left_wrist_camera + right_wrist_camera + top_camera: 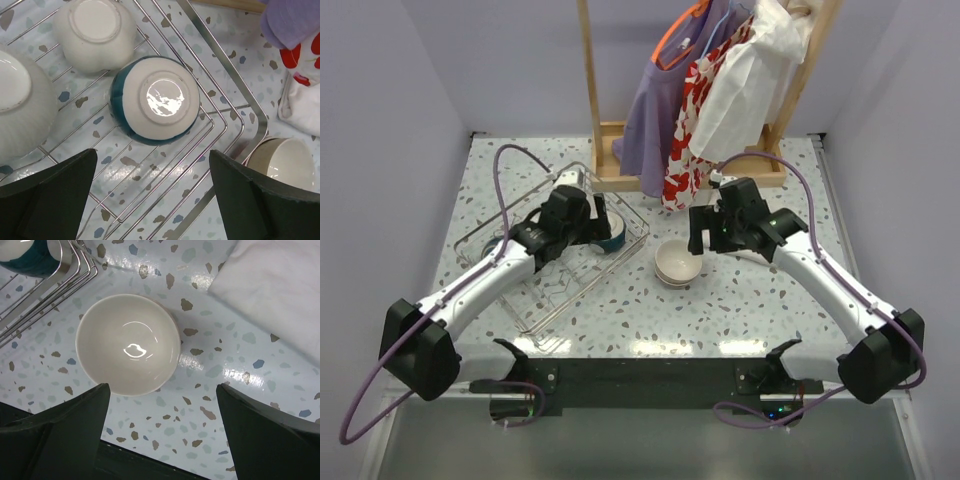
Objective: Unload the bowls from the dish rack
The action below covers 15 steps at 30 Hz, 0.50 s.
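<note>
left claw (pixel 155 200): fingers spread wide apart, holding nothing, hanging over the dish rack (pixel 220 55) right above the teal-band bowl (pixel 155 100)
right claw (pixel 160 432): fingers wide apart, gripping nothing, hanging over the beige bowl (pixel 128 344); no contact with it shows
beige bowl: upright on the bench (pixel 240 370), outside the rack, just beside its right corner
teal-band bowl: upside down inside the rack, foot ring up, near that same right corner
white bowls: two, both upside down in the rack; the smooth one (pixel 95 32) just beyond the teal-band bowl, the ribbed one (pixel 20 100) towards the rack's middle
dish rack: on the left half of the bench, set at an angle to its edges
white cloth (pixel 280 285): on the bench near the beige bowl, not touching it
</note>
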Each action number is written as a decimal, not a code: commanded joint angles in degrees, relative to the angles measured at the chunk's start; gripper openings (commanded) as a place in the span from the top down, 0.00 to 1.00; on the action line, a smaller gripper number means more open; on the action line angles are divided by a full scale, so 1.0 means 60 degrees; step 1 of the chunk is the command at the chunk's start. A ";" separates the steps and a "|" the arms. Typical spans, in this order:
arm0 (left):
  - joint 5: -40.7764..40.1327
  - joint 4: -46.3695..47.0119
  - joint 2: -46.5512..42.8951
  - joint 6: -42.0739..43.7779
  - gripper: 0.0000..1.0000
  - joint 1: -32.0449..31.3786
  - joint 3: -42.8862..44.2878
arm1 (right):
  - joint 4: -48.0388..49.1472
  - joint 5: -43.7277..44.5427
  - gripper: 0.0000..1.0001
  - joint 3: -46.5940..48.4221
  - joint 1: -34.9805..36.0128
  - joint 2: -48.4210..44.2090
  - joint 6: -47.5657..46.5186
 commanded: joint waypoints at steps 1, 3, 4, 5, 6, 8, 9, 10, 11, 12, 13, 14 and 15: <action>0.1580 0.1419 0.0044 -0.1306 0.00 0.0778 -0.0420 | 0.0264 -0.0225 0.08 -0.0296 -0.0017 -0.0509 -0.0043; 0.1844 0.1595 0.0263 -0.1585 0.00 0.1114 -0.0479 | 0.0264 -0.0240 0.08 -0.0442 -0.0017 -0.0655 -0.0028; 0.1933 0.1581 0.0308 -0.1643 0.00 0.1218 -0.0465 | 0.0264 -0.0269 0.08 -0.0501 -0.0017 -0.0699 -0.0028; 0.1890 0.1465 0.0322 -0.1600 0.00 0.1306 -0.0422 | 0.0264 -0.0283 0.08 -0.0545 -0.0017 -0.0743 -0.0014; 0.1817 0.1348 0.0323 -0.1513 0.00 0.1495 -0.0363 | 0.0293 -0.0313 0.08 -0.0574 -0.0017 -0.0816 -0.0013; 0.1248 0.0721 0.0221 -0.1162 0.00 0.1643 0.0002 | 0.0338 -0.0386 0.08 -0.0648 -0.0017 -0.0875 0.0016; 0.0970 0.0441 0.0191 -0.1045 0.00 0.1716 0.0163 | 0.0352 -0.0415 0.08 -0.0677 -0.0017 -0.0890 0.0030; 0.0329 0.0134 0.0133 -0.0927 0.00 0.1731 0.0469 | 0.0381 -0.0430 0.08 -0.0706 -0.0017 -0.0919 0.0031; 0.0032 -0.0377 -0.0013 -0.0868 0.00 0.1732 0.0574 | 0.0396 -0.0488 0.08 -0.0736 -0.0017 -0.0919 0.0031; -0.0217 -0.0570 -0.0101 -0.0853 0.00 0.1746 0.0662 | 0.0425 -0.0518 0.07 -0.0736 -0.0017 -0.0919 0.0060; -0.0640 -0.0746 -0.0204 -0.0824 0.00 0.1732 0.0764 | 0.0454 -0.0533 0.08 -0.0750 -0.0031 -0.0890 0.0060; -0.0862 -0.1082 -0.0451 -0.0867 0.00 0.1732 0.0780 | 0.0484 -0.0562 0.07 -0.0750 -0.0017 -0.0876 0.0074; -0.1082 -0.1259 -0.0584 -0.0955 0.00 0.1732 0.0780 | 0.0499 -0.0576 0.07 -0.0750 -0.0017 -0.0846 0.0060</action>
